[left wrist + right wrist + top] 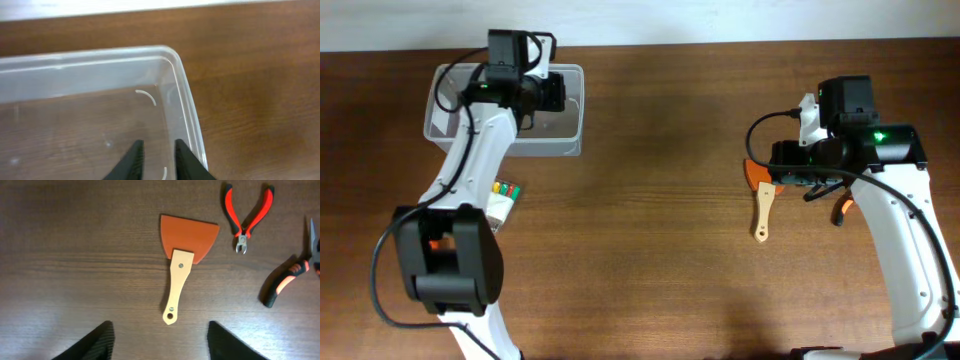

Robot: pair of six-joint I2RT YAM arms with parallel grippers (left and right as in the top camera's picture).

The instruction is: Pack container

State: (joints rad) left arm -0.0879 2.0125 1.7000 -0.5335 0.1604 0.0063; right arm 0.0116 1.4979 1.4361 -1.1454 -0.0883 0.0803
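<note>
The clear plastic container (560, 146) stands at the back left of the table and looks empty. My left gripper (552, 93) hangs over its right end. In the left wrist view the fingers (157, 152) are a narrow gap apart with nothing between them, just inside the container's corner rim (172, 56). My right gripper (778, 168) is open and empty above a scraper (761, 212) with an orange blade and a wooden handle. In the right wrist view the scraper (181, 265) lies flat just ahead of the part-open fingers (159, 332).
Red-handled cutters (247, 215) and black-and-orange pliers (282, 282) lie to the right of the scraper. In the overhead view the right arm partly hides the pliers (842, 208). A small white item with coloured pieces (503, 198) lies in front of the container, beside the left arm.
</note>
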